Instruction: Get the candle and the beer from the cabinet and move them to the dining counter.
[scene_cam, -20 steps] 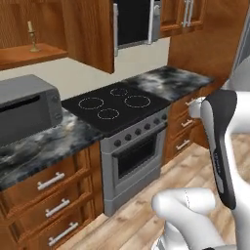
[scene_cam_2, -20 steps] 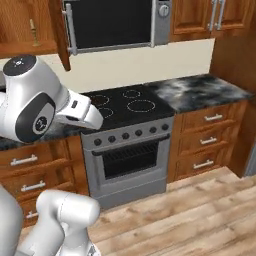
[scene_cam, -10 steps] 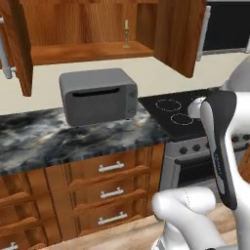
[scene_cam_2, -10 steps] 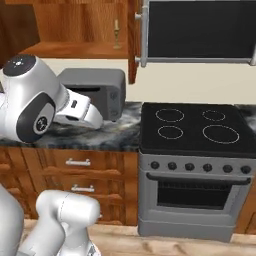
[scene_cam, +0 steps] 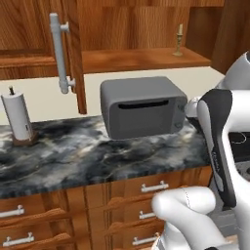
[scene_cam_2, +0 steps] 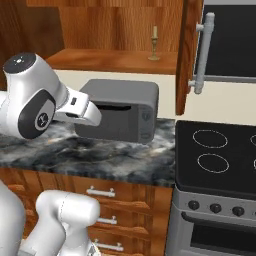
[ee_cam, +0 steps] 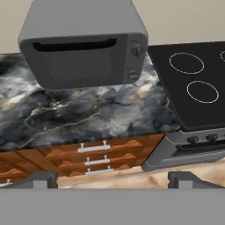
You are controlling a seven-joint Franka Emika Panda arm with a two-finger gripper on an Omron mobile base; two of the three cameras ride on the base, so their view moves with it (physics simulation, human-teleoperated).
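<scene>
Cream candle point(scene_cam: 179, 30) in brass-gold holder, reddish-brown cabinet point(scene_cam: 132, 29), grey toaster oven point(scene_cam: 141, 106), black-grey marbled counter point(scene_cam: 88, 156).

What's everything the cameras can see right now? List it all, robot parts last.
Cream taper candle in a brass-gold candlestick: one, on the open cabinet shelf, upright.
Reddish-brown wooden wall cabinet: one, doors open, above the counter.
Long grey bar handle: one on each open door.
Grey boxy toaster oven: one, on the counter below the shelf.
White paper-towel roll on a wooden stand: one, far left of the counter.
Black-and-grey marbled counter: one, over the drawers.
Wooden drawers with short grey handles: several, under the counter.
Black stovetop with ring burners: one, right of the counter.
White arm: one, raised before the counter.
Claw: one, open, holding nothing.
</scene>
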